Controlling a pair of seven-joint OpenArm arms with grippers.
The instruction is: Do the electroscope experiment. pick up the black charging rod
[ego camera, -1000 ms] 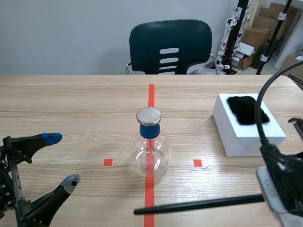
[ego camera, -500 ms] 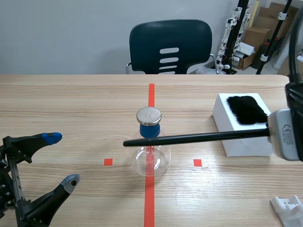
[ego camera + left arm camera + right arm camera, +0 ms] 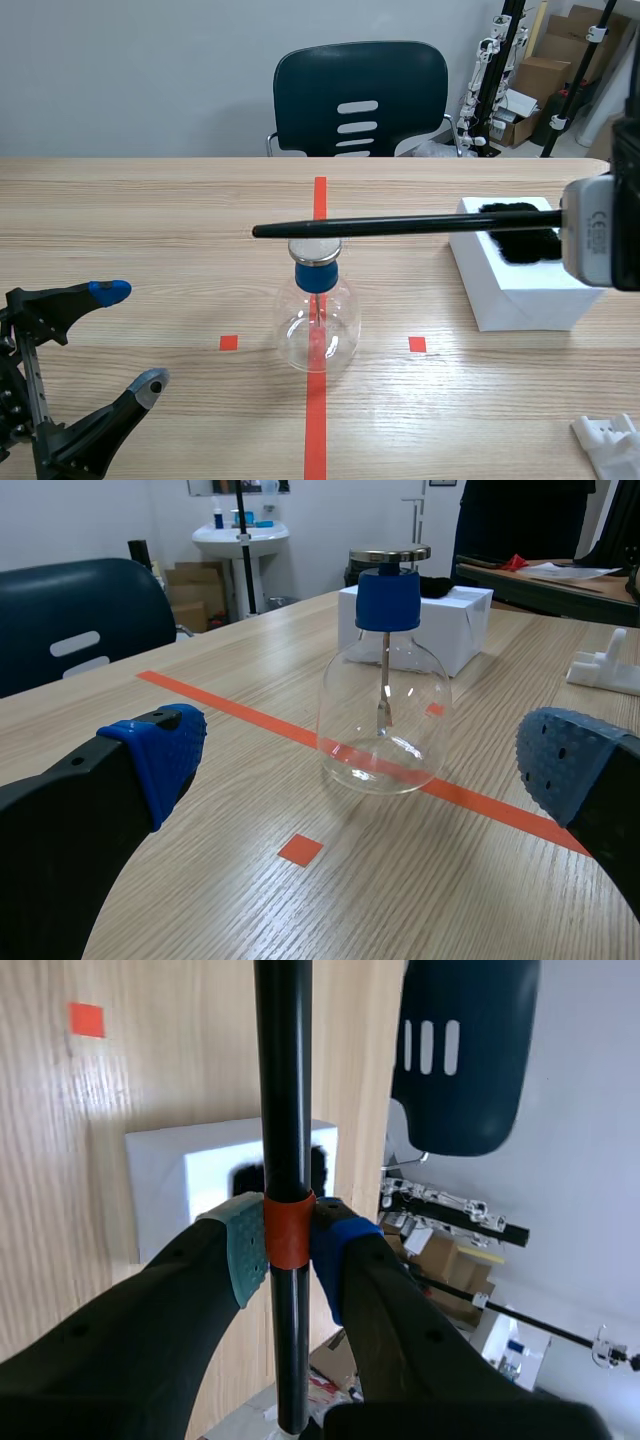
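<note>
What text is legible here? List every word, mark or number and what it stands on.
"CE": on the right arm's grey housing.
Small print beside it: too small to read.
Cardboard boxes behind the table: nothing legible.
Rod, flask, white box: no text.

Dark teal chair (image 3: 360, 95) sits at the wooden table's (image 3: 150, 220) far edge, cardboard boxes (image 3: 545, 75) stacked behind on the right, black stands (image 3: 497, 70) rising beside them, small white plastic piece (image 3: 610, 445) lying at the table's near right corner, white sink (image 3: 243, 535) by a wall.
</note>
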